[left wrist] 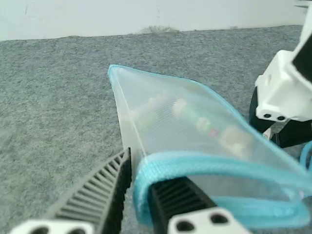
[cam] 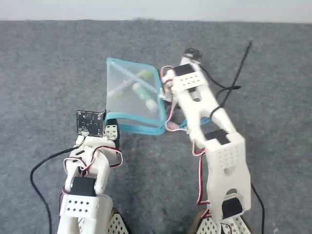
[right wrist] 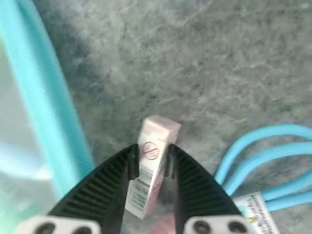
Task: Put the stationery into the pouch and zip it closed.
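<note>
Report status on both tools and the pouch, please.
Left tool shut on pouch edge. Right tool shut on small white item, beside pouch. Mouth looks open.

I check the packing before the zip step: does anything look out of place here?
Yes. One small white labelled block is outside the pouch, clamped in the right gripper above the grey mat.

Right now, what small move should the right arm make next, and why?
Probably ease the right gripper toward the mouth of the pouch: it is shut on a small white box beside the teal zip edge, and the left gripper grips that edge.
</note>
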Controlling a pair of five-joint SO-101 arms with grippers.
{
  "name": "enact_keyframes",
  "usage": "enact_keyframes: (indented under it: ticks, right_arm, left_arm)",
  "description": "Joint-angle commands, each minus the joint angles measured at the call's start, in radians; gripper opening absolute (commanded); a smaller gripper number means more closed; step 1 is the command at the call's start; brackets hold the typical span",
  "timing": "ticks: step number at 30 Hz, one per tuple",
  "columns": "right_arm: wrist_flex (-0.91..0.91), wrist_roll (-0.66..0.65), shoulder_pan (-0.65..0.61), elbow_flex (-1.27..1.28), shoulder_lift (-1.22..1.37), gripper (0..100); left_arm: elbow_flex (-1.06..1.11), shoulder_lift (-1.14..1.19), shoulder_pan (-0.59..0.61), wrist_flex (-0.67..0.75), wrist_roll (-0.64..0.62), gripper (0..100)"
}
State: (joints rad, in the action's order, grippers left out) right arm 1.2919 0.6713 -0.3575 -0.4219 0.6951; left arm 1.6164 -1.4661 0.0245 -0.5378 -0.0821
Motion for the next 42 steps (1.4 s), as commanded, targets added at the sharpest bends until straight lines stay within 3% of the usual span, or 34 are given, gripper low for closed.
enact_keyframes:
  ticks: [1,8,14,19,29,34,42]
  right_arm:
    - [0.047,-0.16,0.136,-0.017,-0.064,0.6]
    - [0.214,-0.563,0.306,-0.037,-0.323,0.6]
    - [0.412,-0.905,0.326,-0.021,-0.513,0.6]
    - [0.438,-0.848,0.283,0.031,-0.521,0.6]
    - [0.271,-0.657,0.008,0.074,-0.352,0.6]
    - [0.17,-0.646,-0.004,0.071,-0.223,0.8]
    - [0.101,-0.606,-0.031,0.072,-0.206,19.3]
  left_arm:
    - [-0.039,-0.009,-0.002,0.029,-0.006,1]
    - [-0.024,-0.009,-0.011,0.035,-0.005,1]
    - [-0.021,-0.009,-0.011,0.034,-0.005,1]
    - [-0.019,-0.009,-0.011,0.032,-0.005,1]
    - [-0.018,-0.009,-0.003,0.029,-0.005,1]
    - [-0.018,-0.009,-0.005,0.029,-0.003,1]
    - [-0.018,-0.009,-0.011,0.034,0.04,1]
